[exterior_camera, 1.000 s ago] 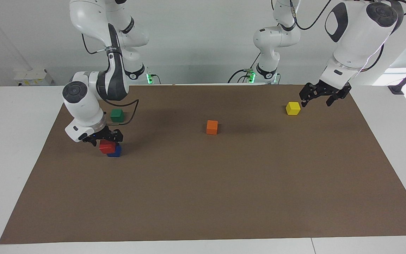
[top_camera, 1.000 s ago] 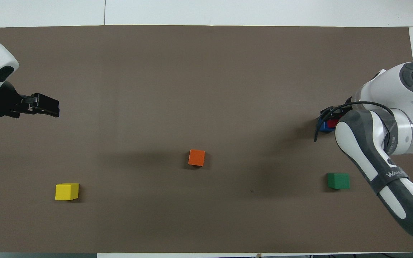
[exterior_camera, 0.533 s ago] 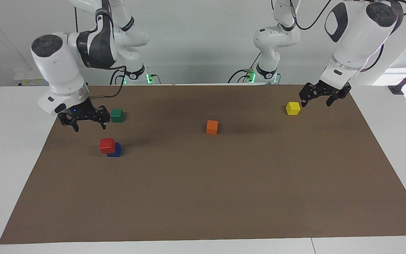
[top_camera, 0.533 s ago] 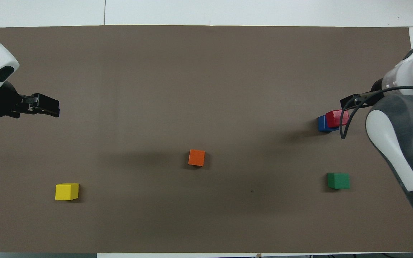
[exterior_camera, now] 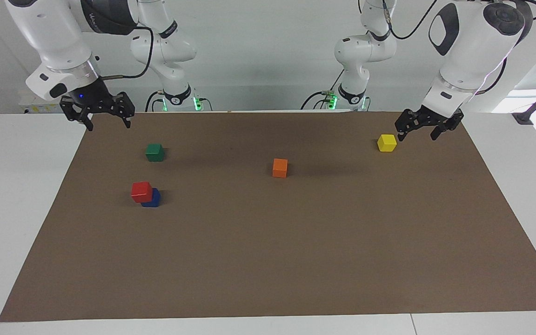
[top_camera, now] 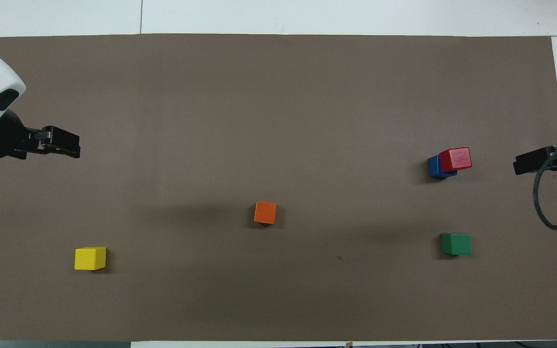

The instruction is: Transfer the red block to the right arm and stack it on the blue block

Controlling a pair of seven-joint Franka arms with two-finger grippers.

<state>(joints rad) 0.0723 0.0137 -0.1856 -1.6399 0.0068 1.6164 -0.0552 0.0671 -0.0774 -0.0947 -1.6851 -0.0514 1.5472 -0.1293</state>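
Note:
The red block (exterior_camera: 141, 191) rests on top of the blue block (exterior_camera: 153, 199), offset so that it overhangs one side; the pair stands toward the right arm's end of the mat. In the overhead view the red block (top_camera: 456, 159) covers most of the blue block (top_camera: 433, 166). My right gripper (exterior_camera: 108, 122) is open and empty, raised over the mat's corner near its base, well clear of the stack; it shows at the edge of the overhead view (top_camera: 532, 161). My left gripper (exterior_camera: 418, 132) is open and empty, and waits raised beside the yellow cube; it also shows in the overhead view (top_camera: 63, 145).
A green cube (exterior_camera: 155, 152) lies nearer to the robots than the stack. An orange cube (exterior_camera: 280, 167) sits mid-mat. A yellow cube (exterior_camera: 386, 143) lies toward the left arm's end. All rest on a brown mat (exterior_camera: 296, 260) on a white table.
My right gripper let go of the red block on the blue block, then rose and drew back toward its base. The left arm has not moved.

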